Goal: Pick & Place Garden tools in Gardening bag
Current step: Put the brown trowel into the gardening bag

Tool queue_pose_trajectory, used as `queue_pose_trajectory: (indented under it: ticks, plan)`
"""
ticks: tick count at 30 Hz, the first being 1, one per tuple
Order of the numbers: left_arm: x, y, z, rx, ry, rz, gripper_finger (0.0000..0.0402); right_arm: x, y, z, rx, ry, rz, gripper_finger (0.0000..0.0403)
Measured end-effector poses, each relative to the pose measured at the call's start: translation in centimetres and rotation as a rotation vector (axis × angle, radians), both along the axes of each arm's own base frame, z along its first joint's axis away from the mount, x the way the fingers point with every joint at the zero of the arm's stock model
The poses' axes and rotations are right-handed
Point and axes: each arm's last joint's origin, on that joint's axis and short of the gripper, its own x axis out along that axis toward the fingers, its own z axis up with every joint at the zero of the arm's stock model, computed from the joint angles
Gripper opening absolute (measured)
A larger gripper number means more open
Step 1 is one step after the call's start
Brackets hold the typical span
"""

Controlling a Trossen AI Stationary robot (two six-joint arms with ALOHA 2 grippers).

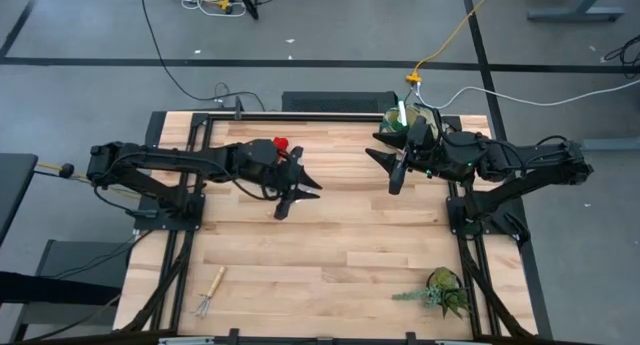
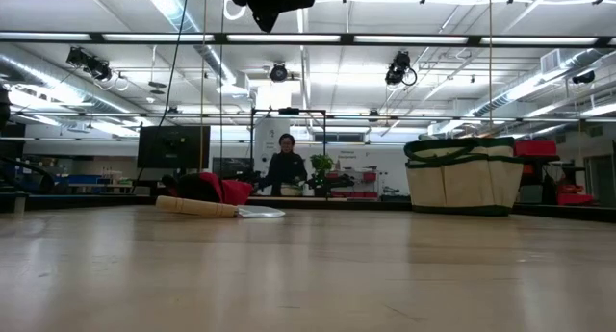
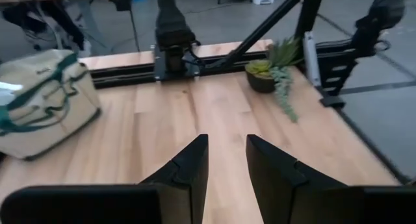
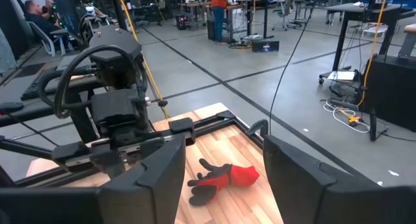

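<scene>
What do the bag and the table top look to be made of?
The gardening bag looks like soft beige fabric, perhaps canvas, with dark green trim: it sags and creases. The table top looks like pale, jointed wooden strips with a smooth finish.

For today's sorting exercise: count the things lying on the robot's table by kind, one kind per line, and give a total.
Bags: 1, the gardening bag
Rakes: 1, the small rake
Trowels: 1, the trowel
Gloves: 1 red-and-black glove seen; a second cannot be told
Plants: 1, the potted plant
Total: 5
</scene>
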Motion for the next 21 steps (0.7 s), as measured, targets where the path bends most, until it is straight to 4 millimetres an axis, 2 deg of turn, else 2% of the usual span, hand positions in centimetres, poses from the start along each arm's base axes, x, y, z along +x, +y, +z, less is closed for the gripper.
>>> queue_pose_trajectory:
  ticks: [21]
  plan:
    - [0.01, 0.09, 0.00, -0.009, 0.002, 0.037, 0.0112, 0.01, 0.00, 0.00, 0.002, -0.001, 0.000, 0.0207]
